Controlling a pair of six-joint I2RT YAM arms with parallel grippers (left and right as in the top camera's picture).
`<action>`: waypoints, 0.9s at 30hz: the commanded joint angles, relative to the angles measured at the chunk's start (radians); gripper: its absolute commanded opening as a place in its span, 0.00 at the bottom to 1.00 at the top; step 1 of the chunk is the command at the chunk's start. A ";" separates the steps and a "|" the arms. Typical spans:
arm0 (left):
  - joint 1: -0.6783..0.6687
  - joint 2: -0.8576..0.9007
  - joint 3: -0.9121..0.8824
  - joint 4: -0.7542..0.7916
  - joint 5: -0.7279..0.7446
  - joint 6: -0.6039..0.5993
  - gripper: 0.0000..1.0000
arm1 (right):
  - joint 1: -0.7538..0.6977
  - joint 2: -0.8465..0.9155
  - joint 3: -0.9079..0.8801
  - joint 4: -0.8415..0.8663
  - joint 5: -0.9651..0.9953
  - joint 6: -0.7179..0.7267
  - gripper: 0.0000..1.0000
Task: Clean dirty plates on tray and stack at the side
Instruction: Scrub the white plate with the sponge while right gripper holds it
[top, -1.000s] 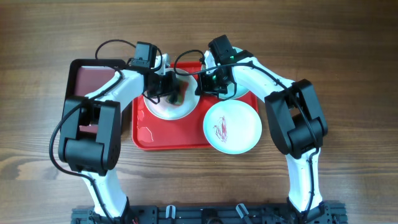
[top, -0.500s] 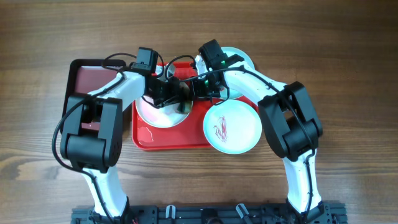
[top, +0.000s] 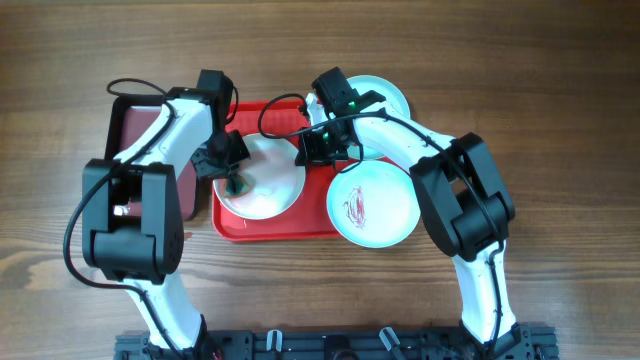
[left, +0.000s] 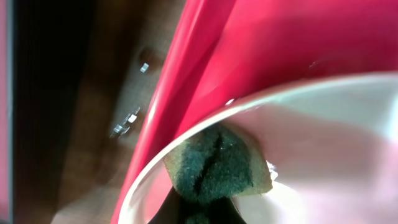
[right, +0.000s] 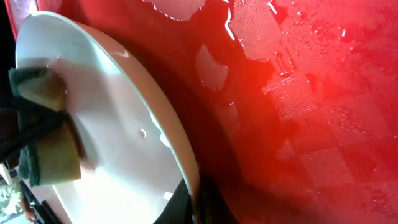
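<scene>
A white plate (top: 272, 178) lies on the red tray (top: 270, 226). My left gripper (top: 231, 168) is shut on a green sponge (top: 238, 184) and presses it on the plate's left edge; the left wrist view shows the sponge (left: 217, 165) against the plate's rim (left: 161, 180). My right gripper (top: 311, 151) is shut on the plate's right rim, which shows in the right wrist view (right: 186, 168). A light blue plate (top: 373, 203) with a red smear lies on the right part of the tray. Another light blue plate (top: 385, 94) lies behind my right arm.
A dark maroon black-rimmed tray (top: 138, 128) stands left of the red tray, partly under my left arm. The red tray's floor (right: 311, 93) is wet with streaks and droplets. Wooden table lies all around.
My left gripper has moved the sponge from the plate's right side across to its left edge. My right gripper has shifted a little left, still holding the plate's rim.
</scene>
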 joint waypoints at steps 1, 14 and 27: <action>-0.035 0.024 -0.029 -0.045 0.122 0.176 0.04 | -0.004 0.026 -0.008 0.003 -0.042 0.012 0.04; -0.135 0.025 -0.100 0.237 -0.021 -0.053 0.04 | -0.006 0.026 -0.008 0.003 -0.045 0.011 0.04; -0.173 0.025 -0.100 0.085 -0.505 -0.443 0.04 | -0.007 0.026 -0.008 0.006 -0.045 0.011 0.05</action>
